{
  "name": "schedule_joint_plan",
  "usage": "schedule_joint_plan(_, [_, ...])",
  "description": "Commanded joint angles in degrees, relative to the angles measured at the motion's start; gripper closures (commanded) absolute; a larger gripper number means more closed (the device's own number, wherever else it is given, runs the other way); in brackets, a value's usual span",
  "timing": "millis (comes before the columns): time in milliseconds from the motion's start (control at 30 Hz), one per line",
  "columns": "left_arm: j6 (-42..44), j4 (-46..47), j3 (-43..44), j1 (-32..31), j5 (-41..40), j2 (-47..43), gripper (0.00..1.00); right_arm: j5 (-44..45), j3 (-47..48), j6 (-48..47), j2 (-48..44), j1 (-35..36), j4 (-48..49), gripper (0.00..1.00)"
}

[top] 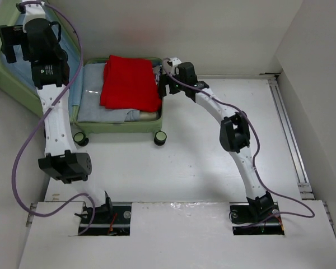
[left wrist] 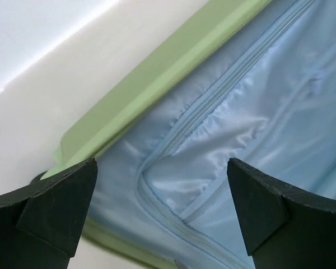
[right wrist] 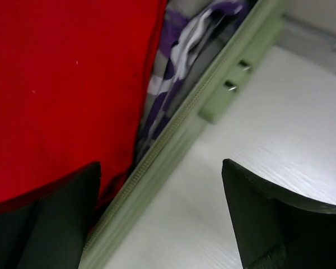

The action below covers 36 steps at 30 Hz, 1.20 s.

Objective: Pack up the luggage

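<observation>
Green-rimmed luggage (top: 117, 128), far-left corner of table (top: 213, 162): left gripper (left wrist: 162, 185) (jaws apart, like right gripper (right wrist: 159, 190)) should pinch rim (left wrist: 157, 73), not lining (left wrist: 257, 112).

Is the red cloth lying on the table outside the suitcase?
No, the red cloth lies inside the open suitcase, on top of the other clothes.

Pale green luggage (top: 117, 128), open at far left, blue-lined lid (top: 4, 78) perhaps aslant, clothes (top: 130, 81) inside.
</observation>
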Motion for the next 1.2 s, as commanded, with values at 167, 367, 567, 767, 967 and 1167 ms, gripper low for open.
schedule_joint_plan(167, [10.3, 11.0, 1.7, 4.2, -12.8, 9.2, 0.0, -5.2, -2.4, 4.3, 2.3, 2.8, 9.3, 0.13])
schedule_joint_plan(367, [17.8, 20.0, -3.1, 0.2, -12.5, 4.7, 0.0, -5.2, -5.3, 4.3, 1.7, 3.3, 9.3, 0.14])
schedule_joint_plan(567, [19.1, 17.1, -3.1, -6.0, -9.6, 2.1, 0.03, -5.2, -6.4, 4.3, 1.2, 3.8, 9.3, 0.18])
schedule_joint_plan(767, [28.4, 26.7, -3.8, -6.6, -12.3, 1.6, 0.04, -5.2, -6.9, 4.3, 0.6, 3.8, 9.3, 0.19])
schedule_joint_plan(967, [32.6, 27.4, -0.1, -2.0, -14.1, 5.0, 0.01, -5.2, -8.0, 3.7, -0.5, 3.8, 8.2, 0.19])
schedule_joint_plan(1167, [30.8, 25.9, 0.7, 3.8, -14.7, 6.3, 0.0, -5.2, -8.0, 3.2, -0.5, 3.8, 7.0, 0.19])
